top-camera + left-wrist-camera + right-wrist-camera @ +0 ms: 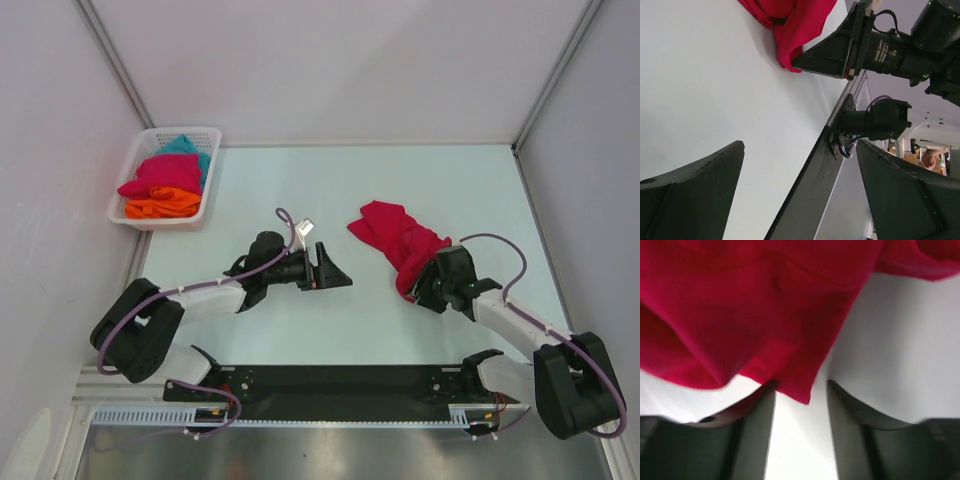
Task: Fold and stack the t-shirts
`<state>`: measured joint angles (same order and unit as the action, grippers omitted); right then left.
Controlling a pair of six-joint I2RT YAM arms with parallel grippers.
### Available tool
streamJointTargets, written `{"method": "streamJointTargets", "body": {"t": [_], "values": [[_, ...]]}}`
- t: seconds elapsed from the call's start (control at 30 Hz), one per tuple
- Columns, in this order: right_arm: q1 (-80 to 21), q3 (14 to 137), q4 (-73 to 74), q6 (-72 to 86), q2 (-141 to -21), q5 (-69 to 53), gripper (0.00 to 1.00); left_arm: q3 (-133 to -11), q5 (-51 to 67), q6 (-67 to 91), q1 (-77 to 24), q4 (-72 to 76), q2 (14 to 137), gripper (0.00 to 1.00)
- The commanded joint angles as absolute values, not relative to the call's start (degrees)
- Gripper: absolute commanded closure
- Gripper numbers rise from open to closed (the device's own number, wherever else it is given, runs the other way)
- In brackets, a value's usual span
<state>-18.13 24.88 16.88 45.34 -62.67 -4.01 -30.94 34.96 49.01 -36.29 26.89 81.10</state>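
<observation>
Crimson t-shirt [398, 238] lies crumpled on the tabletop [250, 190], right of centre. Its near hem reaches the right claw [415, 290], whose fingers stand parted, pinching nothing. The left claw [335, 275] gapes wide nearby. Three more t-shirts [160, 185] fill the basket [213, 180] at far left.

Surface: a flat, pale, matte table [300, 190], enclosed by white walls on the left, far and right sides.

Item 1: a crumpled crimson-pink cloth t-shirt [395, 235] lies bunched right of centre, unfolded, in direct contact with the tabletop.

Item 2: a white plastic mesh basket [158, 222] sits in the far left corner, upright, well apart from the shirt.

Item 3: a long black mounting bar [340, 382] runs along the near edge.
</observation>
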Motion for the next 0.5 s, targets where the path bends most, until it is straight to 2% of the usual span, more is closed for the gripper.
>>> {"method": "streamJointTargets", "body": {"t": [0.0,0.03,0.1,0.27,0.47], "values": [[-17.9,29.6,11.1,43.5,-67.4,-4.5,0.58,-33.7,36.1,48.1,-36.9,28.0,81.0,0.00],[-17.9,30.5,11.1,43.2,-67.9,-5.1,0.77,-33.7,36.3,48.1,-36.9,27.9,81.1,0.01],[-17.9,33.3,11.2,42.4,-68.0,-6.7,0.98,-33.7,36.4,48.1,-37.0,27.9,80.8,0.01],[-18.0,42.3,19.5,39.4,-64.7,-5.6,1.00,-34.2,36.1,47.6,-37.0,26.8,81.0,0.00],[-18.5,62.3,35.0,36.8,-55.0,-6.0,1.00,-34.2,35.7,47.6,-37.2,27.2,81.8,0.00]]}}
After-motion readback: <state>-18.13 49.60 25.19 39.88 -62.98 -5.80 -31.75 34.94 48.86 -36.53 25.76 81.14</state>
